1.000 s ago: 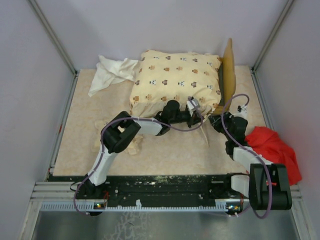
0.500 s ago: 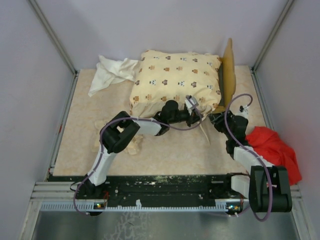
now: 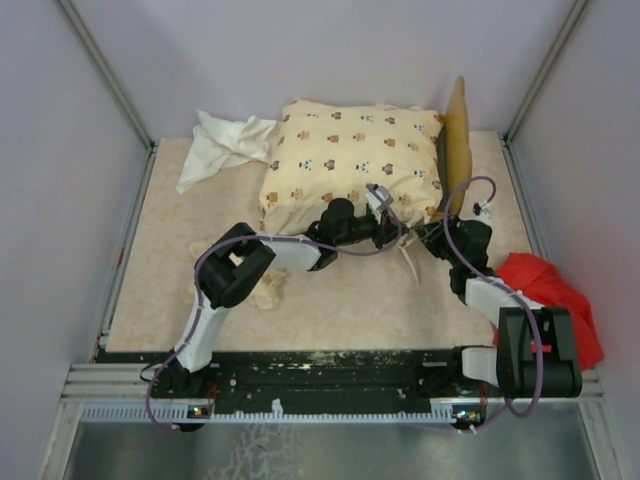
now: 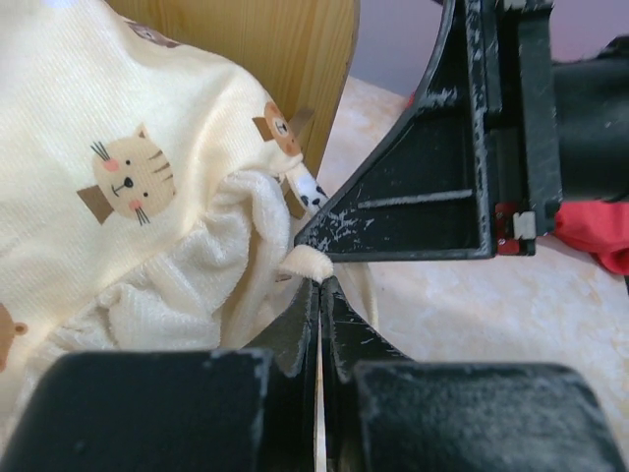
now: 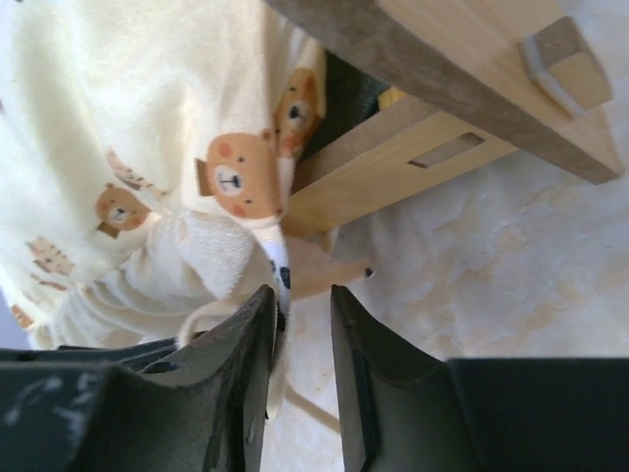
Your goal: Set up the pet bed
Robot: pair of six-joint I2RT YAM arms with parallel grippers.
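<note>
**Cushion on frame; both end effectors at its near-right corner**

The cushion (image 3: 350, 165) lies over the bed frame (image 3: 458, 140) at the far middle of the table (image 3: 340, 300), with the headboard upright on its right. It looks soft, light and limp, best taken by a corner fold; the frame is stiff wood.

- **Left end effector** (image 4: 320, 287): pressed together at that corner. No cloth between its tips can be confirmed.
- **Right end effector** (image 5: 300, 295): narrowly spread, with cushion cloth at its mouth.
- **Hidden or unclear:** from above, the cushion hides the frame's base. A cream lump (image 3: 268, 292) under the left arm cannot be identified.
</note>
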